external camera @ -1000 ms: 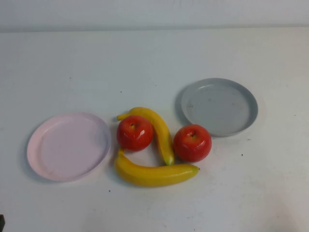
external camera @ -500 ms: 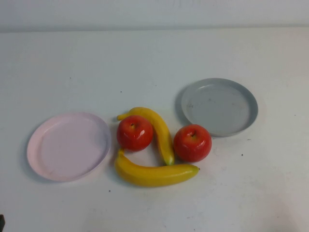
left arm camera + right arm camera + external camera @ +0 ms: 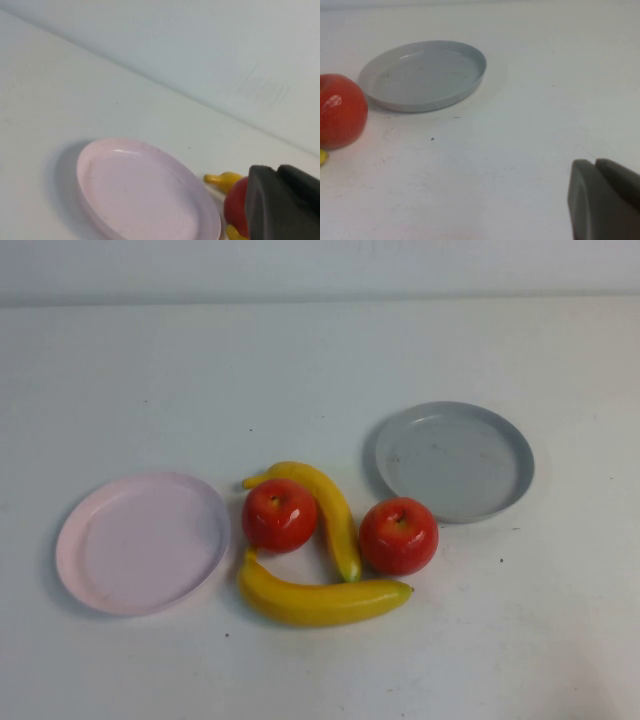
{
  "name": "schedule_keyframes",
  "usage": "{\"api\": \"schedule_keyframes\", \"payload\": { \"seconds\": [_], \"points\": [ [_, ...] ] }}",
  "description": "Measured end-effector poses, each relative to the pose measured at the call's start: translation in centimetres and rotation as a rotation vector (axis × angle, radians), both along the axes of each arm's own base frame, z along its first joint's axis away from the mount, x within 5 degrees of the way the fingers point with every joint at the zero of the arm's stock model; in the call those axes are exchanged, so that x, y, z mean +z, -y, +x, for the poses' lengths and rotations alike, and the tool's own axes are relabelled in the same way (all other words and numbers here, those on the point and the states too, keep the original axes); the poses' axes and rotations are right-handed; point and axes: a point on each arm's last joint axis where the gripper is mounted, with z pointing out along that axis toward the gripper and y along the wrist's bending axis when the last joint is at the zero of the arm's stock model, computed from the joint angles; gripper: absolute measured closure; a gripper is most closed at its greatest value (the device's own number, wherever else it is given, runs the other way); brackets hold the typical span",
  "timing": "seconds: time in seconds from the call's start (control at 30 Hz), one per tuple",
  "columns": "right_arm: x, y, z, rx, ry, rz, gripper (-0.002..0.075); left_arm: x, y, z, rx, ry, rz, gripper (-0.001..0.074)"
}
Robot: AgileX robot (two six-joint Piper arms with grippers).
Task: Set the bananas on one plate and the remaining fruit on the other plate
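Two yellow bananas lie mid-table: one curves between the two red apples, the other lies in front of them. The left apple sits next to the empty pale pink plate. The right apple sits just in front of the empty grey plate. Neither gripper shows in the high view. My left gripper is shut and empty, near the pink plate, with an apple and a banana tip behind it. My right gripper is shut and empty, apart from the grey plate and an apple.
The white table runs back to a pale wall. Bare tabletop lies behind the plates and along the front edge.
A small dark piece at the bottom left corner of the high view has gone out of view. The fruit and plates have not moved.
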Motion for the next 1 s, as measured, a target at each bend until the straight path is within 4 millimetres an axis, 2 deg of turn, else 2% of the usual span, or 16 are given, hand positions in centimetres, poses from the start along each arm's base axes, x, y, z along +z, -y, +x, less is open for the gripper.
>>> {"api": "schedule_keyframes", "payload": {
  "seconds": [0.13, 0.23, 0.3, 0.37, 0.53, 0.63, 0.8, 0.9, 1.0],
  "points": [
    [0.0, 0.0, 0.0, 0.000, 0.000, 0.000, 0.0744, 0.0, 0.0, 0.0, -0.001, -0.010, -0.044, 0.0735],
    [0.0, 0.0, 0.0, 0.000, 0.000, 0.000, 0.0744, -0.5, 0.3, -0.1, -0.022, -0.136, -0.126, 0.0735],
    [0.0, 0.0, 0.0, 0.000, 0.000, 0.000, 0.0744, 0.0, 0.5, 0.1, -0.030, -0.213, -0.149, 0.0735],
    [0.0, 0.0, 0.0, 0.000, 0.000, 0.000, 0.0744, 1.4, 0.6, 0.4, -0.037, -0.239, -0.135, 0.0735],
    [0.0, 0.0, 0.0, 0.000, 0.000, 0.000, 0.0744, 6.6, 1.1, 1.9, -0.083, -0.284, 0.024, 0.0735],
    [0.0, 0.0, 0.0, 0.000, 0.000, 0.000, 0.0744, 9.1, 1.7, 3.5, -0.132, -0.394, 0.119, 0.0735],
    [0.0, 0.0, 0.0, 0.000, 0.000, 0.000, 0.0744, 11.7, 2.6, 7.2, -0.256, -0.548, 0.353, 0.0735],
    [0.0, 0.0, 0.0, 0.000, 0.000, 0.000, 0.0744, 12.1, 3.2, 10.1, -0.318, -0.616, 0.453, 0.0735],
    [0.0, 0.0, 0.0, 0.000, 0.000, 0.000, 0.0744, 11.6, 3.9, 13.5, -0.396, -0.691, 0.540, 0.0735]
  ]
}}
